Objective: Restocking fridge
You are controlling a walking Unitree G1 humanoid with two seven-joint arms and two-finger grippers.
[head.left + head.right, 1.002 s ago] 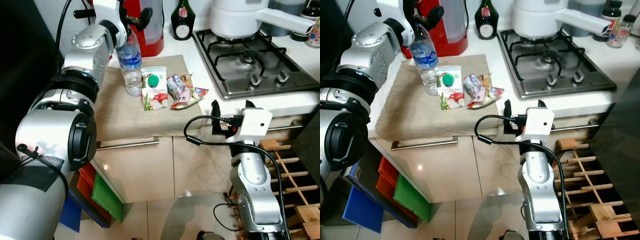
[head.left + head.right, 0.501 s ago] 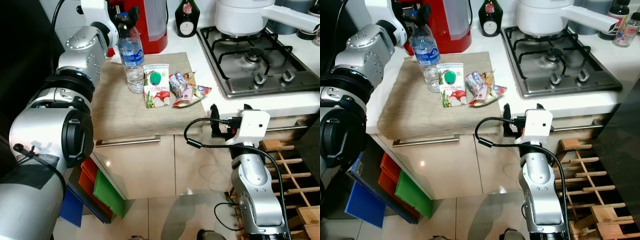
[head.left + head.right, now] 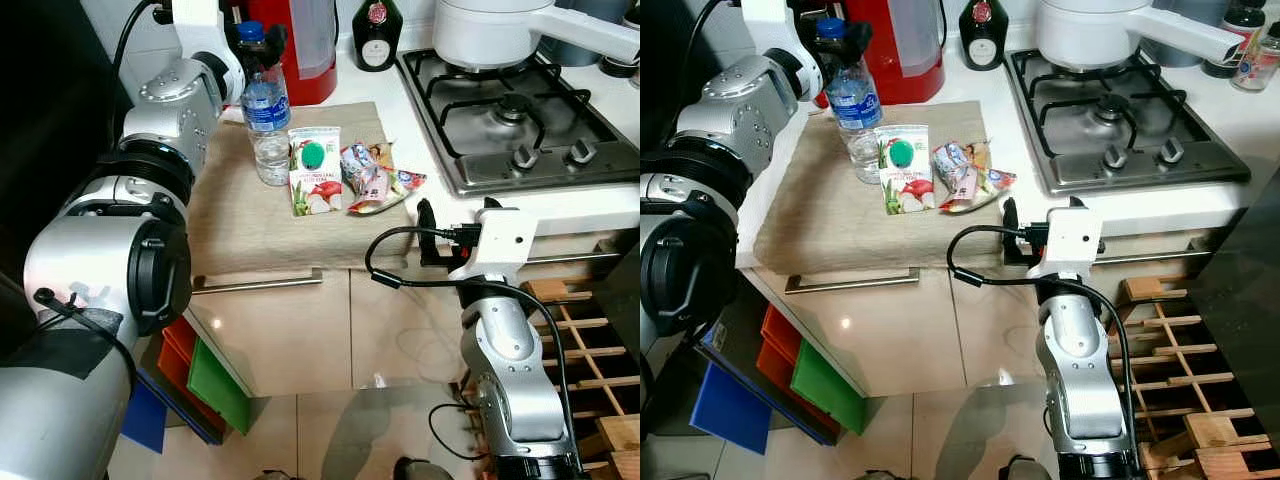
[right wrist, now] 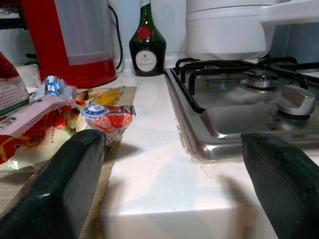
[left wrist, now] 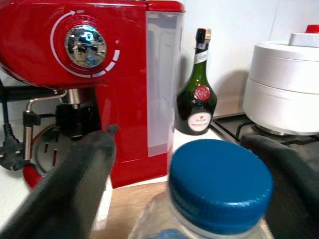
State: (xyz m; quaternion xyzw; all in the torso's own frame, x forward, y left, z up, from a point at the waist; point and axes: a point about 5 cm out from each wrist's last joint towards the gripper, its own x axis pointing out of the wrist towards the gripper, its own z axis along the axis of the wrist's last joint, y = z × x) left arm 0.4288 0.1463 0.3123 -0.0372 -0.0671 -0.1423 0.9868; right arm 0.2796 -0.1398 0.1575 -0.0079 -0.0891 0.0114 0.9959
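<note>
Left pincer (image 5: 219, 164) spread around the clear plastic water bottle's blue cap (image 5: 221, 183), not yet closed.
The bottle (image 3: 266, 128) stands on the beige mat (image 3: 240, 215) on the table; fingers are best lowered onto the neck, then closed squarely. Right pincer (image 4: 174, 184) is held spread, idle.

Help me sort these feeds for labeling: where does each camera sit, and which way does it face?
Left eye view: on the head, looking down at the counter; both silver arms show, the left gripper at the water bottle.
Right eye view: the same head, the same scene, with the right gripper at the counter edge.
Left wrist view: along its black fingers, open around the bottle's blue cap, facing the red coffee machine.
Right wrist view: along open fingers toward the stove.
Both wrist views share the green bottle.
</note>
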